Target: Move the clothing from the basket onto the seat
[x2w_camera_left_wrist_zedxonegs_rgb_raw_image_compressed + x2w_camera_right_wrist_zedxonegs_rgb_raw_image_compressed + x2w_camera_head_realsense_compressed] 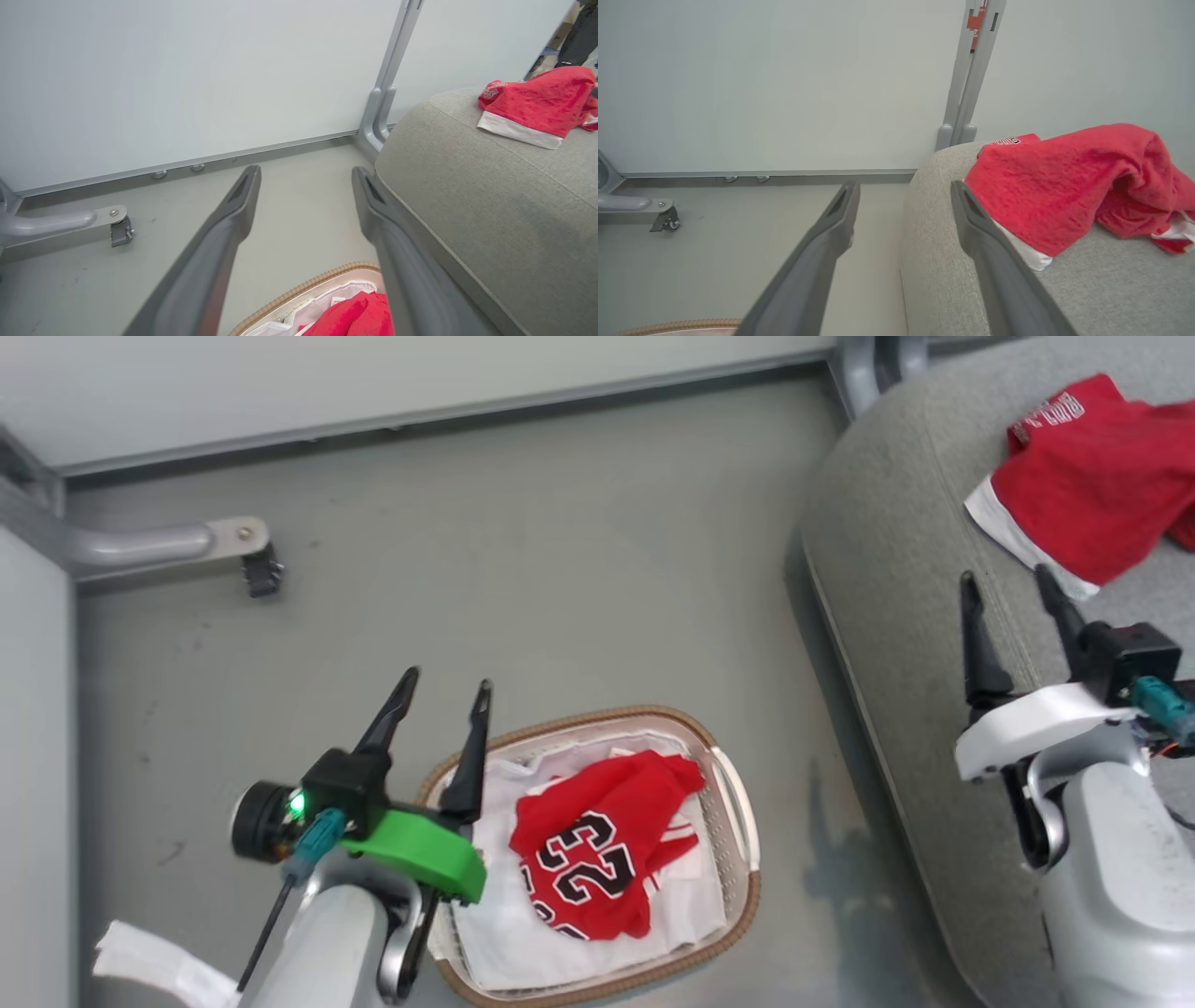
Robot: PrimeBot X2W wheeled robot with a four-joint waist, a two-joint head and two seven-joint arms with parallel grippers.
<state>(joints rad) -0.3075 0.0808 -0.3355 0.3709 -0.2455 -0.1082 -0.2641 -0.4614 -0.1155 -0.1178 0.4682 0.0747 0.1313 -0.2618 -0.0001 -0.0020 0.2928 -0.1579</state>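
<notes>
A red jersey (597, 849) with black-and-white numerals lies crumpled in the white basket (738, 821) on the floor; its top edge shows in the left wrist view as red cloth (355, 317). Another red jersey (1092, 476) with a white hem lies on the grey seat (896, 569), also seen in the wrist views (537, 105) (1069, 186). My left gripper (446, 687) hangs open above the basket's left rim, holding nothing. My right gripper (1006, 577) stands open over the seat, just short of the jersey there, its fingers empty.
A grey floor (523, 569) runs between basket and seat. A pale wall panel with a metal rail (420, 415) closes the far side. A caster foot (257, 569) stands at the left. A white strip (149, 966) lies by my left forearm.
</notes>
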